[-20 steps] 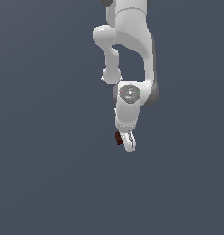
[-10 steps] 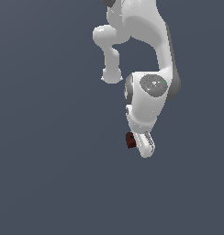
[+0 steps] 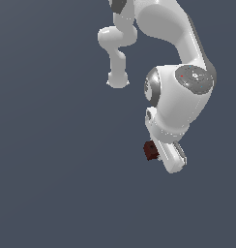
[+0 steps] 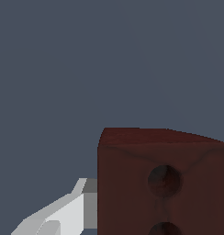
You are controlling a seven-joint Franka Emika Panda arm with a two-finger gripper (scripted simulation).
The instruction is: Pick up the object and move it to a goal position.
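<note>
1. The white arm (image 3: 180,92) is reaching down from the top of the exterior view, and its gripper (image 3: 161,154) is hanging at the low end over a plain grey-blue ground (image 3: 52,184).
2. The object (image 3: 150,150), a small dark red-brown block, is sitting at the gripper's tip, touching it on the exterior view's left; nothing else is touching the block.
3. In the wrist view the block (image 4: 162,183) is filling much of the frame right in front of the camera, showing one full round hole and the top of a second on its facing side.
4. One pale finger (image 4: 63,213) is lying against the block's side, in contact with it; the other finger is out of sight.
5. The jaws are appearing clamped on the block, with the block sitting between them rather than beside them.
</note>
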